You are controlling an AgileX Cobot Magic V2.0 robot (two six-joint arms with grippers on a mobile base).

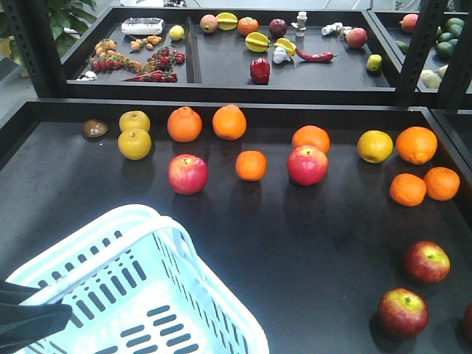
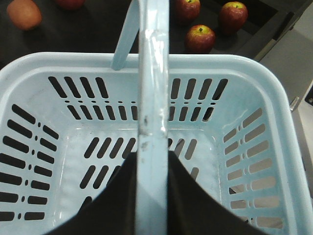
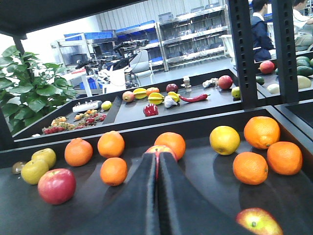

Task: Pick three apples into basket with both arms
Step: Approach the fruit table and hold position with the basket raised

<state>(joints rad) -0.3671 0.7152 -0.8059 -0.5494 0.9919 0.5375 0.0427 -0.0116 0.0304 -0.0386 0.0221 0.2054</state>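
The pale blue basket [image 1: 221,313] hangs at the front left of the black table. My left gripper [image 2: 152,156] is shut on its raised loop handle [image 2: 152,73], one black finger on each side; the basket's inside holds nothing. The gripper's black body [image 1: 29,317] shows at the front-left corner. Three dark red apples lie beyond the basket's far rim [image 2: 199,38] [image 2: 233,14] [image 2: 188,7]. Two of them sit at the table's front right [image 1: 426,262] [image 1: 403,313]. My right gripper [image 3: 157,155] hovers low over the table, shut on nothing, with one dark red apple [image 3: 258,223] at its lower right.
Two brighter pink-red apples [image 1: 187,174] [image 1: 307,164] lie mid-table among several oranges [image 1: 251,165] and yellow fruit [image 1: 134,143]. A raised black ledge [image 1: 236,103] divides off a rear tray of mixed fruit and vegetables. Shelf posts [image 1: 424,44] stand at the back right.
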